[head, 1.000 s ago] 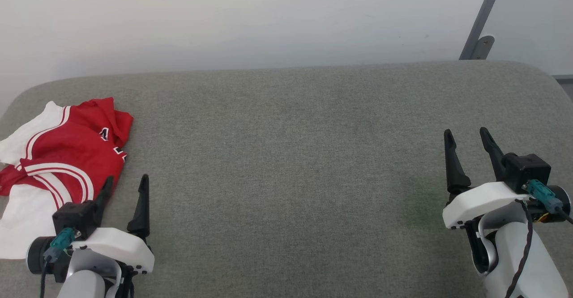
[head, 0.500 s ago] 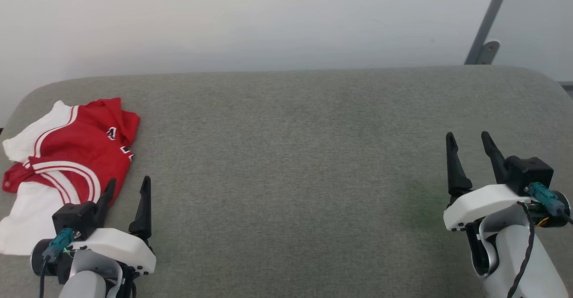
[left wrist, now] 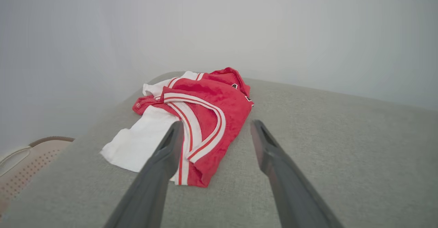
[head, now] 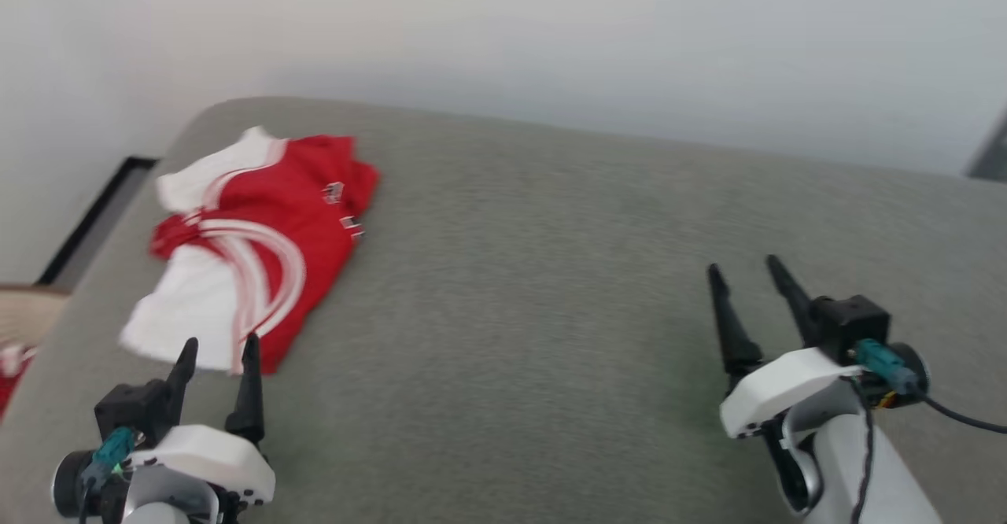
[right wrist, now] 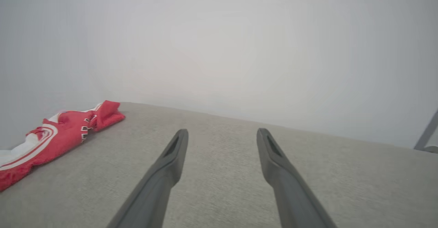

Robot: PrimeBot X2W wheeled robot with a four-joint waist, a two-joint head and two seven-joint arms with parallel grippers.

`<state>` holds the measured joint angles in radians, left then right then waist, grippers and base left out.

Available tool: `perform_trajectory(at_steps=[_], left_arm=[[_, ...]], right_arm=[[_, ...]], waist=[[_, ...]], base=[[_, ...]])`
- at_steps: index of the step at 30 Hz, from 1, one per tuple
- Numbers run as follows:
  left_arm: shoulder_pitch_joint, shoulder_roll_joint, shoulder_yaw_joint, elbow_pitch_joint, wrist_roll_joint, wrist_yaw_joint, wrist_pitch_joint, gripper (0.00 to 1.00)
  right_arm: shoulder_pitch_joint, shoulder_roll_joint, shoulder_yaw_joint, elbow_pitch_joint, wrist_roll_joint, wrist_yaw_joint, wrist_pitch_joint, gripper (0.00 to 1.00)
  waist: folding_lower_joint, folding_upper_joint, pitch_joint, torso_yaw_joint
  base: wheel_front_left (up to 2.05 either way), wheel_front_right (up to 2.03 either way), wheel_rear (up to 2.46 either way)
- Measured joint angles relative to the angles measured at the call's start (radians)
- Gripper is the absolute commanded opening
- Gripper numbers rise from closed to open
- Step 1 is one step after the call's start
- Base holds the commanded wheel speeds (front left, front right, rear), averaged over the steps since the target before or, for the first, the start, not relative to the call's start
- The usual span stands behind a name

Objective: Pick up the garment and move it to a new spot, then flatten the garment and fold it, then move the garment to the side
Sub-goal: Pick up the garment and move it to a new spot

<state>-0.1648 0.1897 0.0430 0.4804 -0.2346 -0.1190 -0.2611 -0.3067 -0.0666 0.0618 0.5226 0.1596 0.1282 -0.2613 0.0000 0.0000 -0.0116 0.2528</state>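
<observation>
The garment (head: 252, 249) is seen crumpled at the far left end of the grey padded surface (head: 551, 217); the left gripper (head: 219, 341) is poised by its near edge, fingers parted and empty; the right gripper (head: 743, 265), likewise parted and empty, is set well apart; a pale perforated object (left wrist: 24, 166) beside the surface is caught from the left wrist.
</observation>
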Motion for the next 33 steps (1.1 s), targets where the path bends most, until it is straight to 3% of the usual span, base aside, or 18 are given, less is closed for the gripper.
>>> perform_trajectory(at_steps=[8,16,27,33], left_arm=[[0.050,-0.030,0.064,-0.037,0.027,0.009,0.000,1.00],[0.095,-0.062,0.135,-0.090,0.040,0.023,0.000,1.00],[0.138,-0.103,0.179,-0.138,0.058,0.021,0.000,1.00],[0.034,-0.067,0.126,-0.049,0.039,-0.004,0.000,1.00]], right_arm=[[0.007,0.012,0.074,0.003,0.048,0.000,0.000,1.00],[0.006,0.017,0.168,0.001,0.123,0.000,0.000,1.00],[-0.037,0.017,0.235,0.018,0.158,0.003,0.000,1.00],[-0.021,0.016,0.204,-0.005,0.147,0.003,0.000,1.00]], waist=[[0.0000,0.0000,-0.013,0.150],[0.0000,0.0000,-0.019,0.249],[0.0000,0.0000,0.004,0.265],[0.0000,0.0000,0.000,0.236]], base=[[0.00,0.00,0.00],[0.00,0.00,0.00],[0.00,0.00,0.00],[0.00,0.00,0.00]])
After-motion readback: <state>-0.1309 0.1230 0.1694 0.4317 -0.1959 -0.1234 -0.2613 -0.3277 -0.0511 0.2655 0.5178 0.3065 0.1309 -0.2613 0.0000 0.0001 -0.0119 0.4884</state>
